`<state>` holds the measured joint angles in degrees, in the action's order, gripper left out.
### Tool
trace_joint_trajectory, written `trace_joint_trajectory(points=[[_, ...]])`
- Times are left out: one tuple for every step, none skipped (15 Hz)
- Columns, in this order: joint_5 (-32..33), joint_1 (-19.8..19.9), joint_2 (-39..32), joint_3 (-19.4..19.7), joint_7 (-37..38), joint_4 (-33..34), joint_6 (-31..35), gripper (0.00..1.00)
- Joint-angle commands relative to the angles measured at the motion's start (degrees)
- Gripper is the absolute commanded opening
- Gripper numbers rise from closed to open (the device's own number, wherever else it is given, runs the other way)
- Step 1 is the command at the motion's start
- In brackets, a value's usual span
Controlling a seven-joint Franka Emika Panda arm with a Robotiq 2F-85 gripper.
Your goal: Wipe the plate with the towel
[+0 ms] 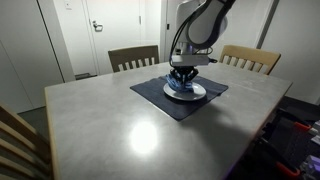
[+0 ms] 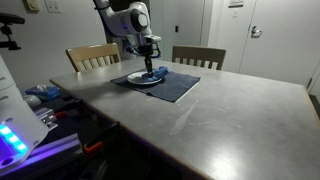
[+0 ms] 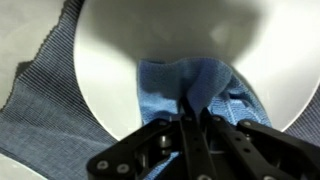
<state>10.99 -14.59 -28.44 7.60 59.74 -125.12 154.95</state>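
We see the claw (image 3: 190, 108) clenched on the blue towel (image 3: 165, 85) atop the white plate (image 1: 197, 93), upper centre in an exterior view, on the grey worktop's (image 1: 110, 125) dark mat (image 1: 165, 104).

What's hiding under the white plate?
A dark placemat lies under the plate, sticking out past its edges. The mat's middle is covered, so anything else beneath can't be seen.

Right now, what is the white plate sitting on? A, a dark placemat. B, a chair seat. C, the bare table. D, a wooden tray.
A: in both exterior views the white plate lies on a dark placemat spread on the table, and the wrist view shows the gripper shut on the blue towel atop it.
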Motion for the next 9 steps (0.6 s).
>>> trace_joint_trajectory(points=[[-2.24,2.41,-1.85,-4.43,-10.48,0.56,5.42,0.02],[-3.44,3.21,-1.74,-5.96,-14.07,0.36,5.96,0.02],[-5.07,4.25,-1.53,-7.73,-18.01,0.11,5.65,0.02],[-7.35,5.49,-1.29,-9.76,-22.36,-0.18,4.62,0.02],[-9.94,6.78,-1.13,-11.73,-26.72,-0.31,3.37,0.02],[-12.42,7.81,-0.96,-13.32,-30.98,-0.62,2.29,0.02],[-14.95,8.88,-0.71,-14.72,-35.26,-0.94,1.07,0.02],[-17.25,9.73,-0.51,-15.71,-39.20,-0.97,-0.68,0.02],[-18.72,10.35,-0.31,-16.09,-41.86,-1.06,-2.83,0.02]])
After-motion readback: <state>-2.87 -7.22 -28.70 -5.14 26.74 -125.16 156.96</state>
